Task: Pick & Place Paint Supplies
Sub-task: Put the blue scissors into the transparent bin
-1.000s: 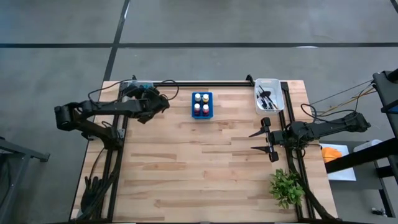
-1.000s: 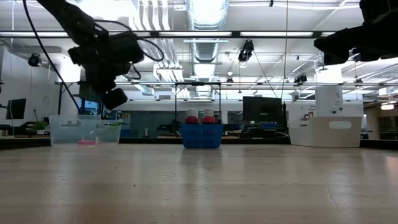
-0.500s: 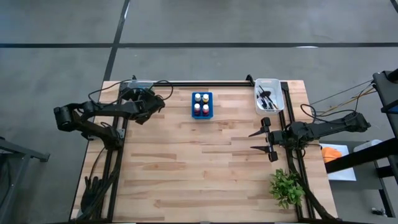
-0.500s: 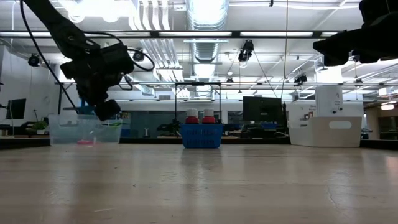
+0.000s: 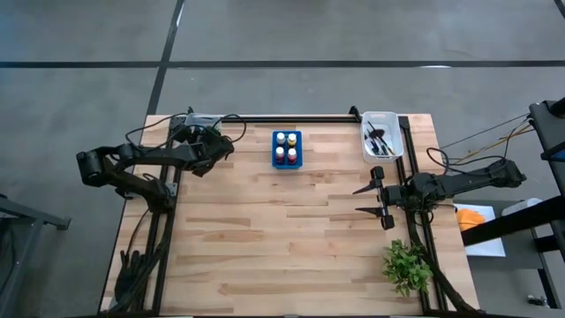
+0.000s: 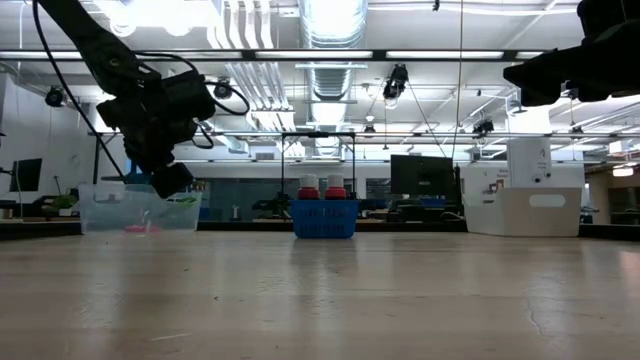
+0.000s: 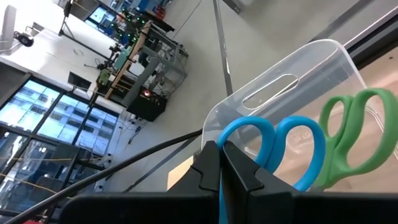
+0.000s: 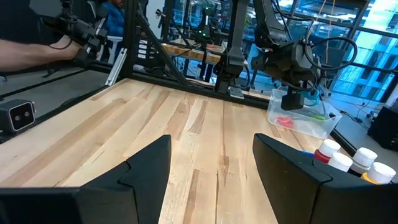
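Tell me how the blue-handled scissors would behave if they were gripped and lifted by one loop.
The blue-handled scissors look rigid and probably light, with thin plastic loops. Gripped by one loop, they would likely swing or pivot. The smooth handles may slip. The green-handled scissors lie alongside, so they could be nudged.

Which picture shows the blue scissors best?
The left wrist view: the blue scissors fill it, pinched in the shut left hand over a clear bin. The high, low and right wrist views show only that hand, far off.
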Controlling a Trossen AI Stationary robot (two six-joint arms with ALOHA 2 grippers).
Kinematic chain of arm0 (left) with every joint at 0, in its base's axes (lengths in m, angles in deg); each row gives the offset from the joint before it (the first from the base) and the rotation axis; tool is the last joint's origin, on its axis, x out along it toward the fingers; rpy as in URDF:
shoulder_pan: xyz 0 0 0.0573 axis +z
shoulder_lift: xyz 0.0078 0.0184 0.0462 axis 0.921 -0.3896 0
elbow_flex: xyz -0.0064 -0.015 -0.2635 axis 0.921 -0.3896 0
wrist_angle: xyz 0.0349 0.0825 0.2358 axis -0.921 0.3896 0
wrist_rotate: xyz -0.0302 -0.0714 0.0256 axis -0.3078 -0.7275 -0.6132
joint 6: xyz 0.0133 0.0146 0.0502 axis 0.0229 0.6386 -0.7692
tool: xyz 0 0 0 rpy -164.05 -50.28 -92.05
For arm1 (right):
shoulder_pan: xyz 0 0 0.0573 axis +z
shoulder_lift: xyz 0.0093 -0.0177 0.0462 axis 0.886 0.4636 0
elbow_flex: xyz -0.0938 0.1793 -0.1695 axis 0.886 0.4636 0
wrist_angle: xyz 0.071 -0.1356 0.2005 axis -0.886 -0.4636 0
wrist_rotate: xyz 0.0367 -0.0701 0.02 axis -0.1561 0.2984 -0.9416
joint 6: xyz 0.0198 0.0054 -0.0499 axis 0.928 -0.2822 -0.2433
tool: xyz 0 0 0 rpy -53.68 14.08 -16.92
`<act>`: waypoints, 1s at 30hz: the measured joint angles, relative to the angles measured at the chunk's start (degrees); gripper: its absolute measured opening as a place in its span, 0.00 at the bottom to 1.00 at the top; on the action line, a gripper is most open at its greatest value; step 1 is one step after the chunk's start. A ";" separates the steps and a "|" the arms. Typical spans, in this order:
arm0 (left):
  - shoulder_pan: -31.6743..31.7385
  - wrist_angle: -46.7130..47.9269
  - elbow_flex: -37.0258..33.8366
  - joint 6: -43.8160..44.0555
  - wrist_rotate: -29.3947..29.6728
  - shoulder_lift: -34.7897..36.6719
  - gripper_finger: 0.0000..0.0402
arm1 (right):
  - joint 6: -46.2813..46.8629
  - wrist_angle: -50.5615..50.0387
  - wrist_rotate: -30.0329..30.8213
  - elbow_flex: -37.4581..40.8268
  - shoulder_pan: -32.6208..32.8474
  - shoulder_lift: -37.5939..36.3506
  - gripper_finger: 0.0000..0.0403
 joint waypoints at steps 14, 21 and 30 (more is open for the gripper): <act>0.00 -0.29 0.18 0.04 -0.55 -0.02 0.00 | 0.00 0.00 0.13 0.04 0.00 0.00 0.56; 0.00 -0.42 0.37 0.07 -0.99 -0.02 0.00 | 0.00 0.00 0.24 0.04 0.00 0.00 0.56; 0.00 -0.42 0.33 0.07 -0.99 -0.02 0.00 | 0.00 0.00 0.24 0.11 0.00 -0.01 0.56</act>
